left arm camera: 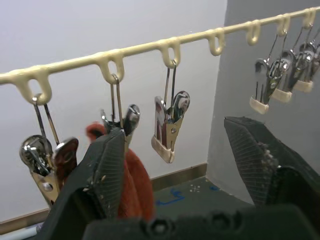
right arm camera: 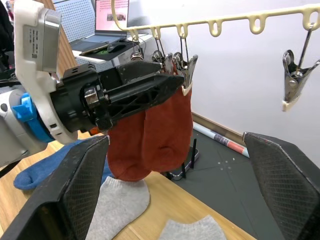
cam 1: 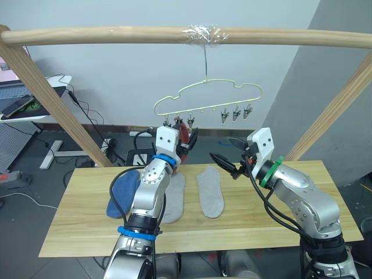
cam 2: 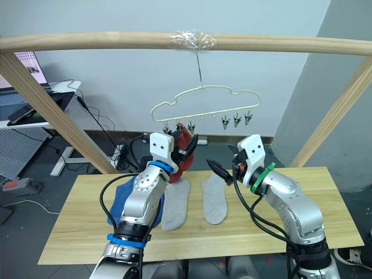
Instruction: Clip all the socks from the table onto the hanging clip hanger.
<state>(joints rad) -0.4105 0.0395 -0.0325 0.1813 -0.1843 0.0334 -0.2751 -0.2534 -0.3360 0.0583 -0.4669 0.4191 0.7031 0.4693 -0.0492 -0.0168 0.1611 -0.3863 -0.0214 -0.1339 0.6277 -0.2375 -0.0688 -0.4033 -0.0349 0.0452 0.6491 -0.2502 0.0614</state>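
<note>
2 light grey socks lie flat side by side in the middle of the table in the left eye view, with the blue socks bunched just beside them toward the robot's left, all within easy reach for later picks. The clip hanger hangs by its hook from the wooden pole, high enough that the left hand must be raised to the leftmost clips, where the rust red socks hang. The right hand is held off to the side, fingers spread and holding nothing, probably waiting clear of the clipping.

From the right eye the same layout shows, with 3 free clips at the hanger's far end, well apart from the filled ones.

Along the left wrist, the fingers stand apart on either side of an unused clip, with red fabric beside one pad; I judge the hand has nothing pinched.

Across the right wrist view, both red socks dangle from the clips, so these 2 look done; 4 socks remain on the table.
</note>
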